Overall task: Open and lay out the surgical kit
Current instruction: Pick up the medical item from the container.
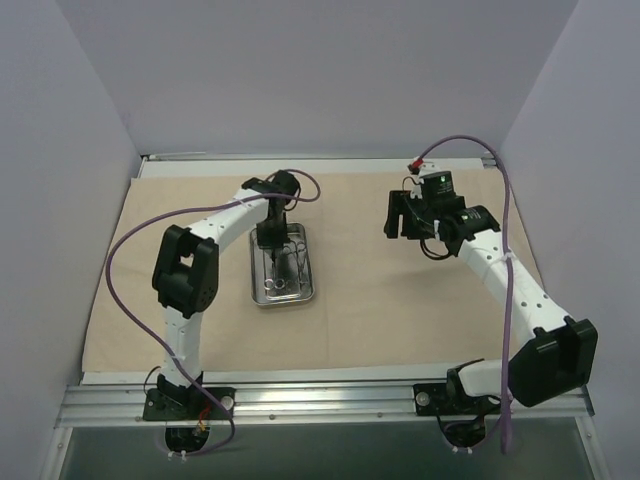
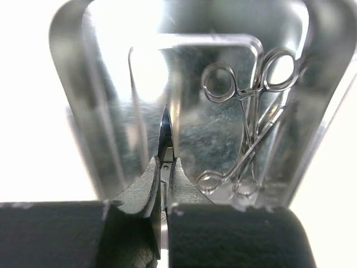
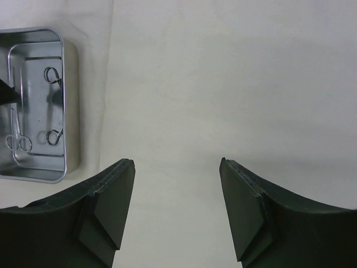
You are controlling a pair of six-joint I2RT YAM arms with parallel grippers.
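Note:
The beige cloth wrap [image 1: 380,300] lies spread flat over the table. The shiny steel tray [image 1: 258,296] sits on it left of centre. My left gripper [image 1: 270,243] hangs over the tray's far end, shut on a thin metal instrument [image 2: 165,134] held edge-on, its pointed tip sticking out beyond the fingers. Other ring-handled instruments [image 2: 245,128] lie in the tray [image 2: 72,100]. My right gripper [image 3: 177,167] is open and empty above bare cloth [image 3: 223,84], to the right of the tray [image 3: 71,111].
Grey walls close in the table on the left, back and right. A metal rail [image 1: 320,400] runs along the near edge by the arm bases. Purple cables [image 1: 510,220] trail along both arms.

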